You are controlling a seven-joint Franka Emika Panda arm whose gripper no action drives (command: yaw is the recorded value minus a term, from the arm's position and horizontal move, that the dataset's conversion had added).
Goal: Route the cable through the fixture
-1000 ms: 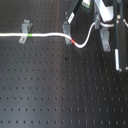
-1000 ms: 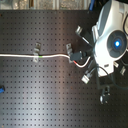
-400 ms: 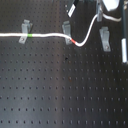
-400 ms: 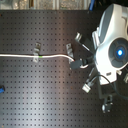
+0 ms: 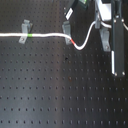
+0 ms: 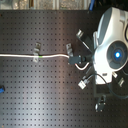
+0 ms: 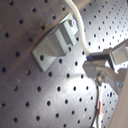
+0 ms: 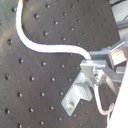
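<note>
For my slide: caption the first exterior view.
White cable lying by two clips on a black perforated board, curving up toward the gripper.

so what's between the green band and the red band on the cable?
In the first exterior view, plain white cable runs from the green band to the red band, passing one clip just before red.

Hidden and cut off
The cable [image 5: 45,35] runs off the first exterior view's left edge; its far end passes behind a black wrist part and runs off the right edge.
</note>
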